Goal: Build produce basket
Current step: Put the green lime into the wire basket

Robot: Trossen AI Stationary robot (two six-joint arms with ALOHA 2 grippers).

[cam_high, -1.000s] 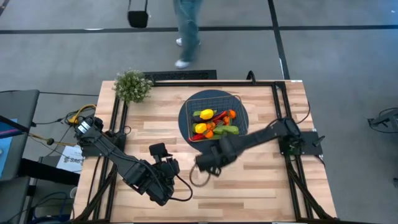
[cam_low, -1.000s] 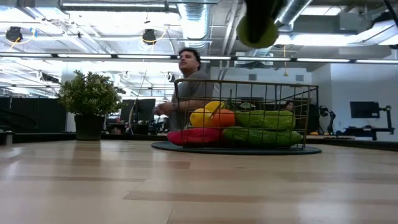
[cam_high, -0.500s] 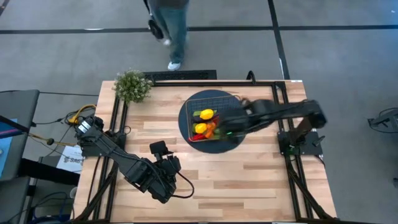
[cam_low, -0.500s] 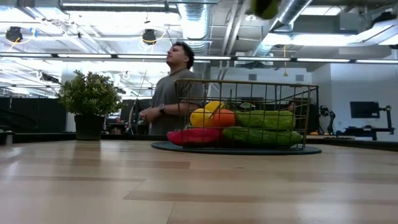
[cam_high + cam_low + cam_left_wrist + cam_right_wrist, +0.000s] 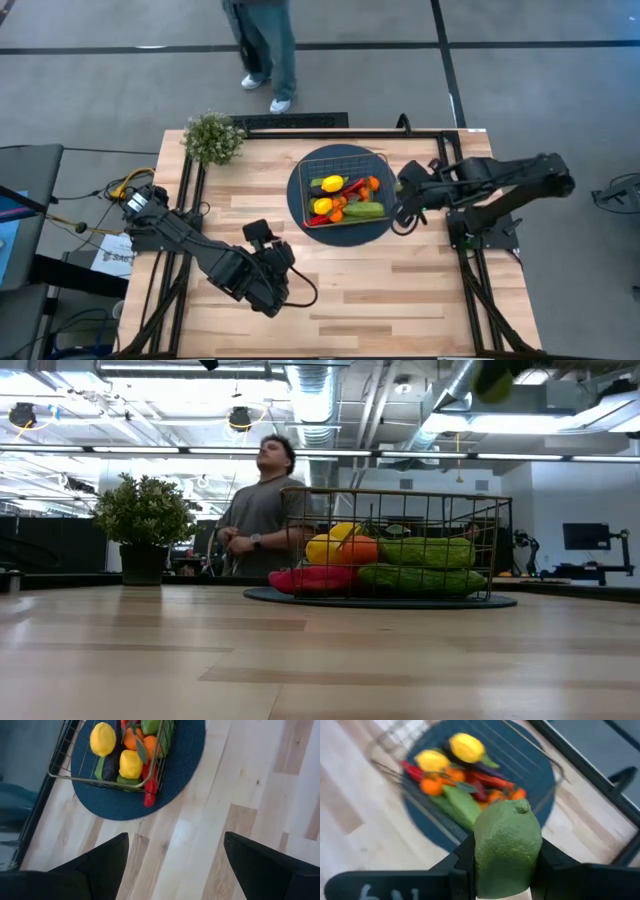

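A green lime sits between the fingers of my right gripper. That gripper hovers high above the table at the right edge of the wire basket. In the low view only the lime's underside shows at the top. The basket stands on a round dark blue mat and holds produce: lemons, cucumbers, a red pepper and small oranges. My left gripper waits open above the table's near left part. My right gripper pinches the lime across its middle, one finger on each side. The stem end points away from the wrist. The lime is lifted clear, high above the table.
A bushy potted plant stands at the far left corner. A red pepper pokes out through the basket's near side onto the mat. A person walks beyond the far edge. Bare wood lies across the near half.
My right gripper has carried the lime up from the near middle of the table, toward the far edge over the basket, then on to the basket's right edge. The person behind the table has walked left.
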